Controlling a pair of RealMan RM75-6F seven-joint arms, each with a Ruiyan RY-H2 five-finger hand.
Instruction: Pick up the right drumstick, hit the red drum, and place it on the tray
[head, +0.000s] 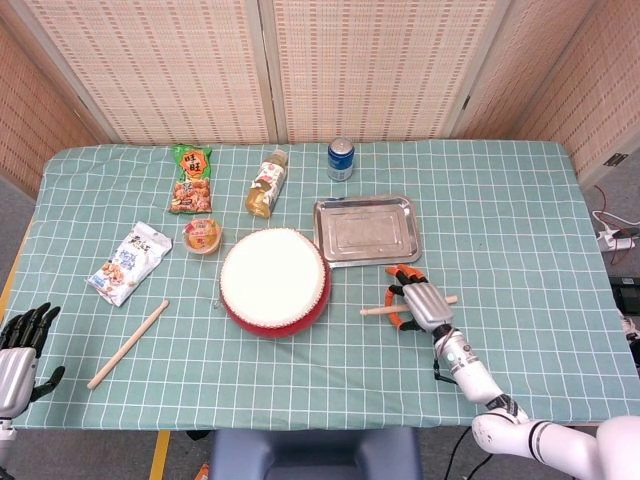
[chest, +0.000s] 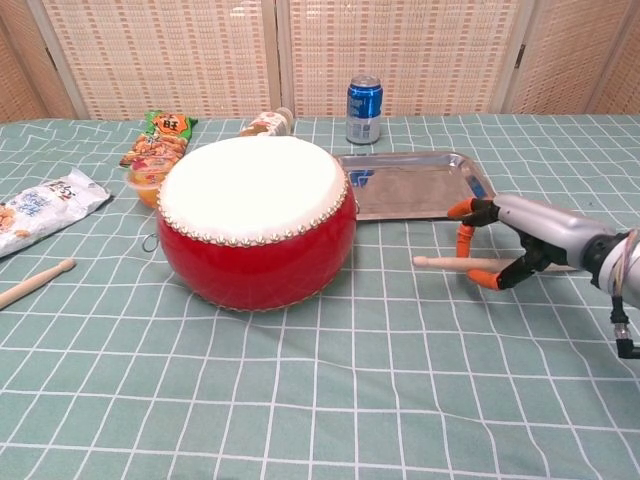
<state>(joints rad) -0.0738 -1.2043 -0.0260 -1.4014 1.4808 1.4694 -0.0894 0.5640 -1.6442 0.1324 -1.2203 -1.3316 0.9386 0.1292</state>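
Note:
The red drum (head: 274, 281) (chest: 255, 225) with its white skin stands mid-table. Just behind and right of it lies the empty metal tray (head: 366, 229) (chest: 412, 186). The right drumstick (head: 375, 310) (chest: 445, 263) lies nearly level in front of the tray, its tip pointing at the drum. My right hand (head: 417, 301) (chest: 515, 243) grips it, orange fingertips curled over the shaft and the thumb under it. Whether the stick is off the cloth is unclear. My left hand (head: 22, 342) hangs at the near left table edge, fingers spread, holding nothing.
A second drumstick (head: 128, 344) (chest: 35, 281) lies at the front left. Behind the drum are a blue can (head: 341, 159) (chest: 364, 109), a bottle (head: 266, 186), a green snack bag (head: 191, 180) and a jelly cup (head: 203, 236); left of the drum is a white bag.

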